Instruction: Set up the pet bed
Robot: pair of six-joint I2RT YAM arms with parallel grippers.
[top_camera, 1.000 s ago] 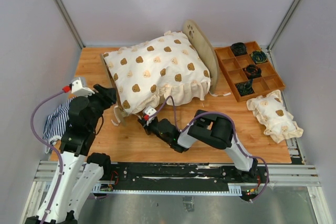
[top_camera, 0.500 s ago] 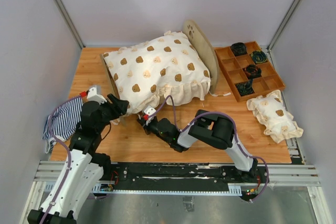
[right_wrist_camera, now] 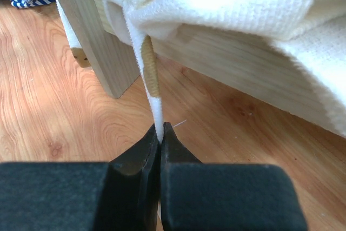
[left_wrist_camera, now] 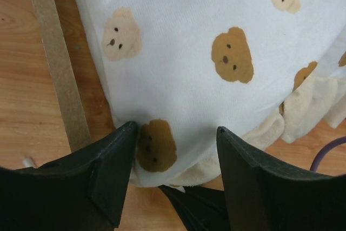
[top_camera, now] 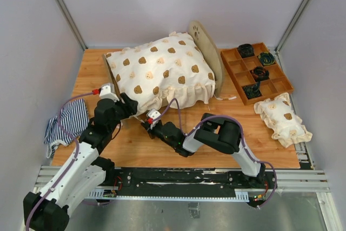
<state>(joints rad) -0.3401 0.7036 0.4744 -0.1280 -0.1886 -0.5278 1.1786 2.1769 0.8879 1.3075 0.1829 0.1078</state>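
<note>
Left fingers [left_wrist_camera: 116, 166] stand apart around the near-left corner of the bear-print cover [top_camera: 162, 74], one on each side of a brown bear face, not clamped on it. At their 8 o'clock in the top view a navy-and-white striped cloth [top_camera: 67, 125] lies crumpled at the worktop's [top_camera: 135, 147] left edge. The pet bed [top_camera: 204, 44] sits toward 12 o'clock on the worktop, its plywood frame almost buried under the puffy cover, and its rounded headboard sticks up at the cover's 2 o'clock side. Right fingers [right_wrist_camera: 138, 158] are pressed together on a thin cloth strip [right_wrist_camera: 151, 79] that hangs from the cover's near edge, just in front of a frame leg and low over the wood. At 2 o'clock a brown compartment tray [top_camera: 270, 87] holds several dark items, and at 4 o'clock, just below the tray, lies a small bear-print pillow [top_camera: 282, 118].
</note>
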